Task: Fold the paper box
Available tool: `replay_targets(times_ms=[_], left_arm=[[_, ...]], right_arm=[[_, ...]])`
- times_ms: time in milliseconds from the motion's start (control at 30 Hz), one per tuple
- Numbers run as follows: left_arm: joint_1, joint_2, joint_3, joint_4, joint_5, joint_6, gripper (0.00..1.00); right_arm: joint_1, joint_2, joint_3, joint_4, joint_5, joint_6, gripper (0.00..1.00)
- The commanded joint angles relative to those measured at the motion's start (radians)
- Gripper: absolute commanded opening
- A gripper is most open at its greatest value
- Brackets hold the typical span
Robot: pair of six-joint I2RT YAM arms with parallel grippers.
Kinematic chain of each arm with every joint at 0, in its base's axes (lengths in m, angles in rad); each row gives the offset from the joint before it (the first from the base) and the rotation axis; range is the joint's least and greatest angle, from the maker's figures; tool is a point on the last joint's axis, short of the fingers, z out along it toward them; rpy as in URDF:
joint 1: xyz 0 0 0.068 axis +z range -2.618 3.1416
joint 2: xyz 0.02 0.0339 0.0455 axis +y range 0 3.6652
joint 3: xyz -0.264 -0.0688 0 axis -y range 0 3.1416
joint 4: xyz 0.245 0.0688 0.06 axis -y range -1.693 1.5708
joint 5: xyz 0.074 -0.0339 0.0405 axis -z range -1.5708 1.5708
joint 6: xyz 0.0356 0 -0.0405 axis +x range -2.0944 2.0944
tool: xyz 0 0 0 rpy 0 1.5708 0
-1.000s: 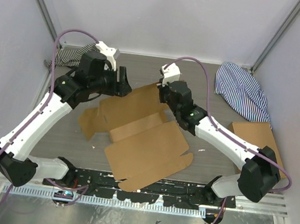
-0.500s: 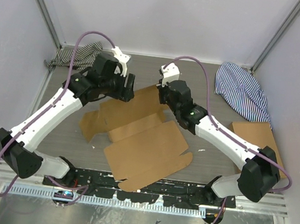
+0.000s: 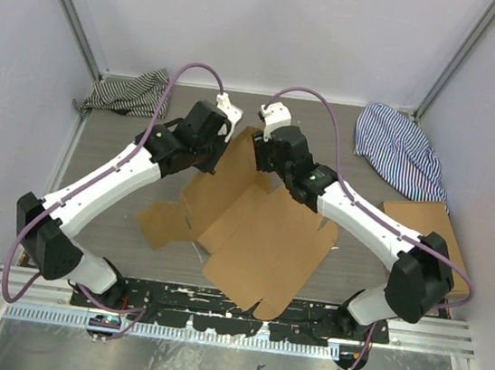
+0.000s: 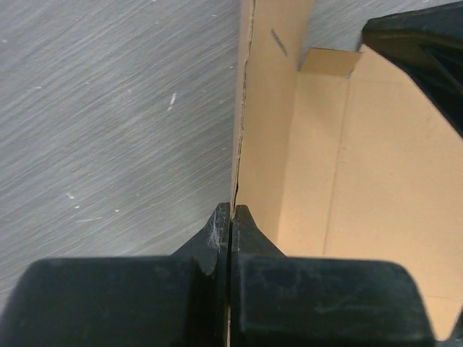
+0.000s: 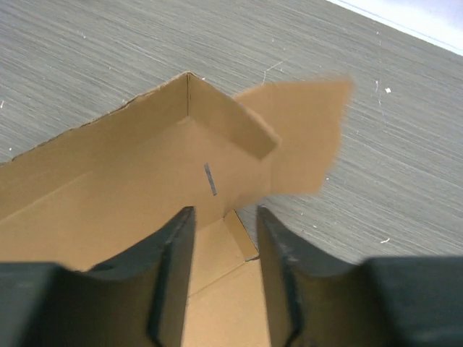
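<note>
- The left gripper [image 4: 230, 217], open a second ago, now pinches the paper box's [image 3: 263, 237] raised wall.
- The right gripper [image 5: 224, 220] has released, jaws apart; the fold looks handed over.

The left arm [image 3: 106, 186] and right arm [image 3: 366, 223] wear white shells between chunky black joints. Behind each pincer sits a white camera block [image 3: 275, 114], and a purple cable [image 3: 304, 89] loops back from it. The left pincer [image 4: 230, 211] and right pincer [image 5: 224, 217] have matte black fingers [image 5: 173, 267].
</note>
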Motion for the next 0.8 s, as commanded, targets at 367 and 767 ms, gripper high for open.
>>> replay_targets(times_ms=[367, 767], left_arm=[[-0.176, 0.126, 0.075, -0.161, -0.456, 0.171, 0.0], [-0.404, 0.024, -0.168, 0.18, -0.798, 0.411, 0.0]], right_arm=[[-0.425, -0.066, 0.097, -0.119, -0.165, 0.202, 0.56], [-0.608, 0.317, 0.304, 0.006, -0.695, 0.128, 0.28]])
